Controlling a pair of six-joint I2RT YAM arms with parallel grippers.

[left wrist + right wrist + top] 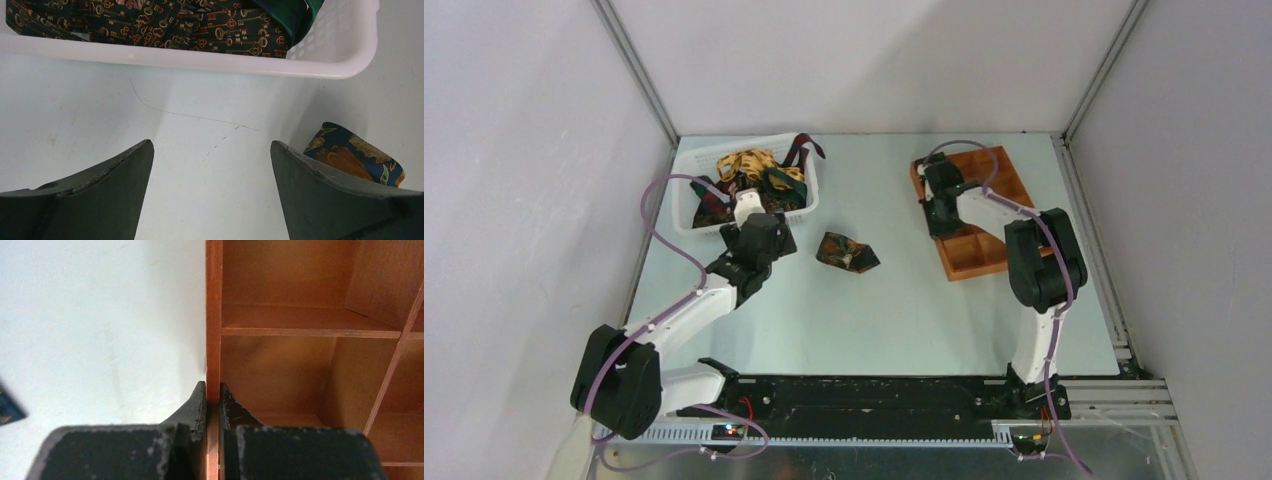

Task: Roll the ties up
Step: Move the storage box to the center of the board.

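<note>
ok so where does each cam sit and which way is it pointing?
Top external: above and behind the bases, looking down on the table; left arm and right arm show whole.
Left wrist: on the left arm, facing the white basket of ties; open left hand frames the bottom.
Right wrist: on the right arm, facing the wooden tray; right hand shut on its wall.
Shared: top and left wrist both show the bundled tie.
</note>
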